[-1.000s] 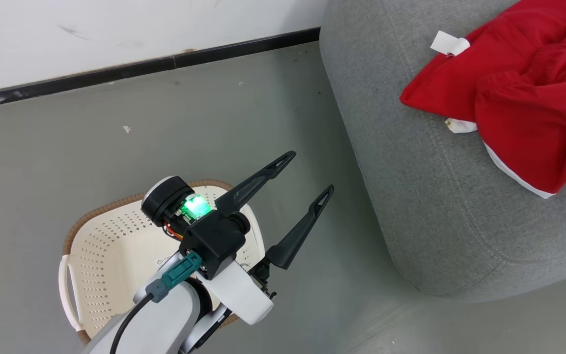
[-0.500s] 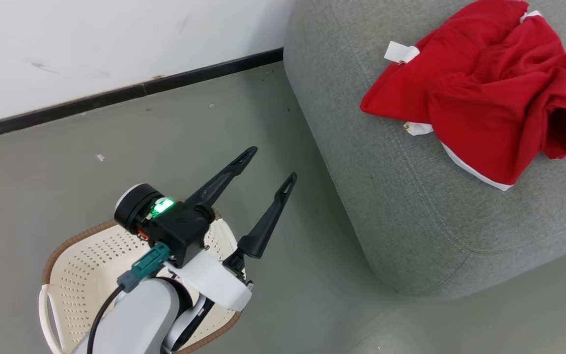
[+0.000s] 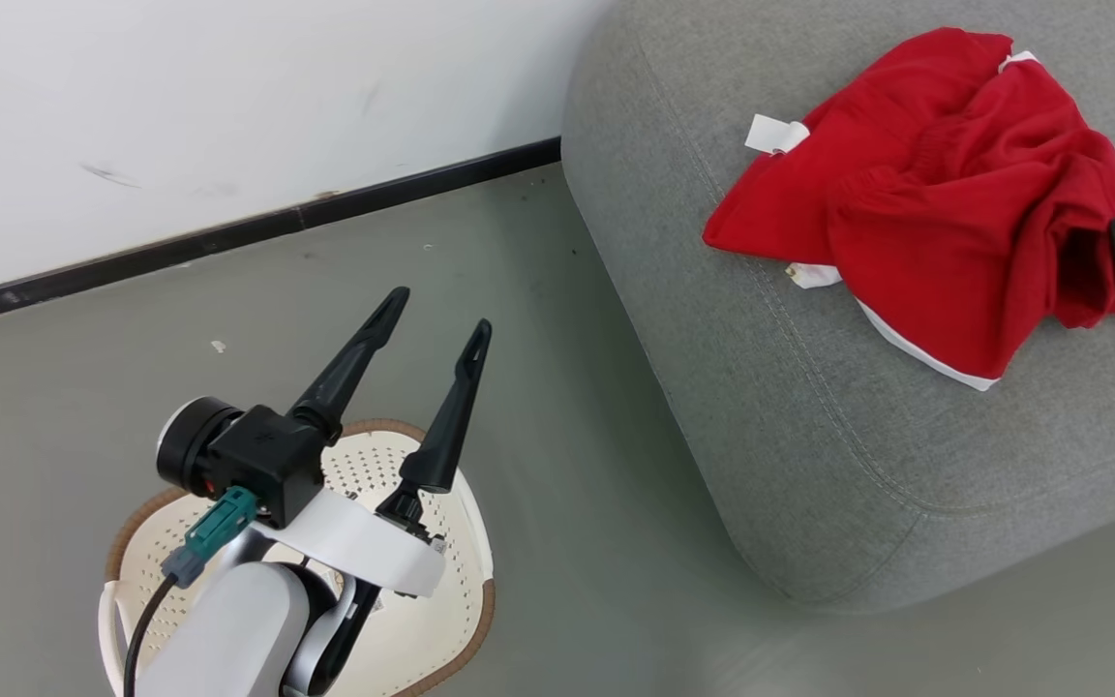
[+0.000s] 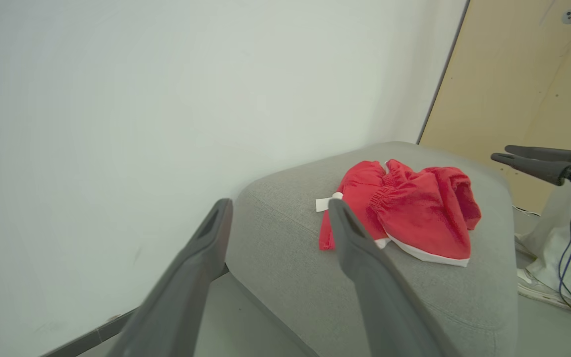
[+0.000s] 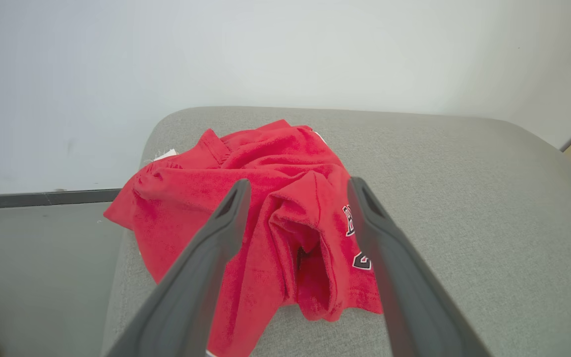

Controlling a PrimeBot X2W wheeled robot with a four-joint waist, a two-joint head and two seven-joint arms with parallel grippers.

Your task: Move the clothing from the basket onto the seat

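Head view is showing grey floor (image 3: 83,368) meeting a white wall (image 3: 228,97). Clothing (image 3: 945,213) is lying bunched on the seat (image 3: 809,436); the basket (image 3: 461,561) is sitting on the floor, bare plastic showing inside. Left fingers (image 3: 349,363) and right fingers (image 5: 201,258) are hanging spread, empty.

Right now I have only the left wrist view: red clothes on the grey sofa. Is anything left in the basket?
Observer: The head view shows the basket on the floor under the left arm, which hides part of it; what shows of its inside is bare.
Operator: Is the right gripper holding anything?
Observer: No. The right wrist view shows the right gripper open, aimed at the clothing on the seat.
Operator: Any markings?
Observer: Black-and-white lettering on the side facing that gripper.
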